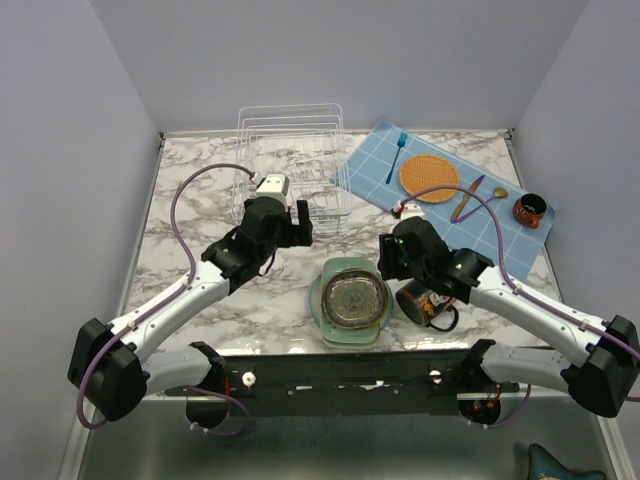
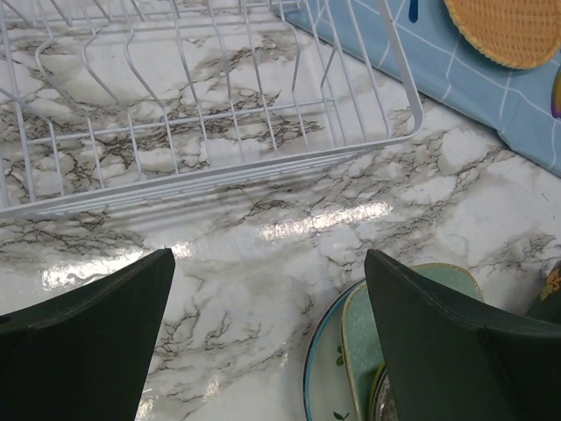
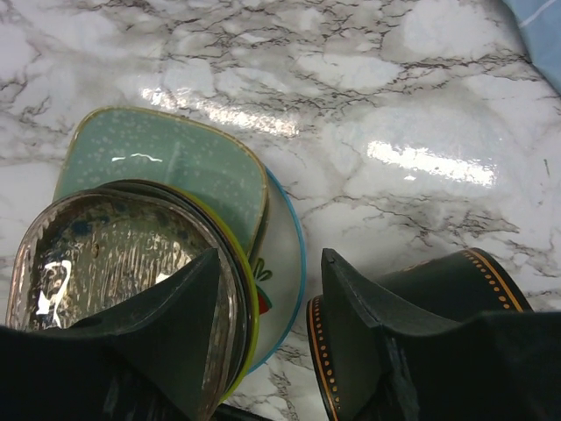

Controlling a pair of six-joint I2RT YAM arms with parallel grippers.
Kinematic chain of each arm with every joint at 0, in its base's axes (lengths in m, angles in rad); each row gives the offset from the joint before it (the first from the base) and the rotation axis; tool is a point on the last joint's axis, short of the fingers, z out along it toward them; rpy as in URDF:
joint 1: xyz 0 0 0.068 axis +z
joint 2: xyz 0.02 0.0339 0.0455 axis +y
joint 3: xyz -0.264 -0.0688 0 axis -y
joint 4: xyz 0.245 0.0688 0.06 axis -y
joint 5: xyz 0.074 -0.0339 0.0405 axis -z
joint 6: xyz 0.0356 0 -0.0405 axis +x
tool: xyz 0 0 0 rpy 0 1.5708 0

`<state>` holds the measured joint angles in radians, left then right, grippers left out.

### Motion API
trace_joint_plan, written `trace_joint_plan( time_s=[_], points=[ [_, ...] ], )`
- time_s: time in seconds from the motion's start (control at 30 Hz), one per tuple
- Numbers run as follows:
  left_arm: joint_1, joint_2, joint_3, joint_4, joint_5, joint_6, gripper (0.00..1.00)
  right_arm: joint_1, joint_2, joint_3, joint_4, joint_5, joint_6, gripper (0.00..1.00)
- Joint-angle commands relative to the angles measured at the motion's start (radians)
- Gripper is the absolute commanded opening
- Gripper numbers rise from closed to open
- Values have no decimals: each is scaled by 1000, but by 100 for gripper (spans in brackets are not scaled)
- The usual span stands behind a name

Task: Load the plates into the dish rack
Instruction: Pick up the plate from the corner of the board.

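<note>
Getting ready to grab the first plate

The plates (image 1: 350,300) sit stacked at the lower middle of the top view. The rack (image 1: 290,160), at the upper middle, has no plate in it. The right gripper (image 3: 270,256) is open and holds nothing. It is over the stack's right edge, beside the mug (image 3: 438,281). The left gripper (image 2: 267,259) is wide open near the rack. Next, I think, fingers must pinch a plate's rim.

— Where does your top camera look from?
— From high up, behind the arms (image 1: 200,285). You see the whole table (image 1: 285,295), far away.
— And your wrist cameras?
— Both are very close and tip down at the table. Your left one shows the dish rack (image 2: 219,175) along the top and the plates (image 2: 351,351) at lower right. Your right one shows those same plates (image 3: 175,167) at the left.
</note>
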<state>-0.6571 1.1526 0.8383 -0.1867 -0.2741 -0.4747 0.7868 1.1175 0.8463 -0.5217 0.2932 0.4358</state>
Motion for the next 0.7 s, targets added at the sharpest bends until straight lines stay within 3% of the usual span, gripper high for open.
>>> trace_joint_plan(
  time_s=[0.0, 0.67],
  points=[
    [-9, 22, 48, -43, 44, 42, 99, 11, -12, 34, -14, -126, -48, 59],
    [-9, 88, 78, -40, 44, 27, 99, 12, -19, -65, 34, -249, -80, 57]
  ],
)
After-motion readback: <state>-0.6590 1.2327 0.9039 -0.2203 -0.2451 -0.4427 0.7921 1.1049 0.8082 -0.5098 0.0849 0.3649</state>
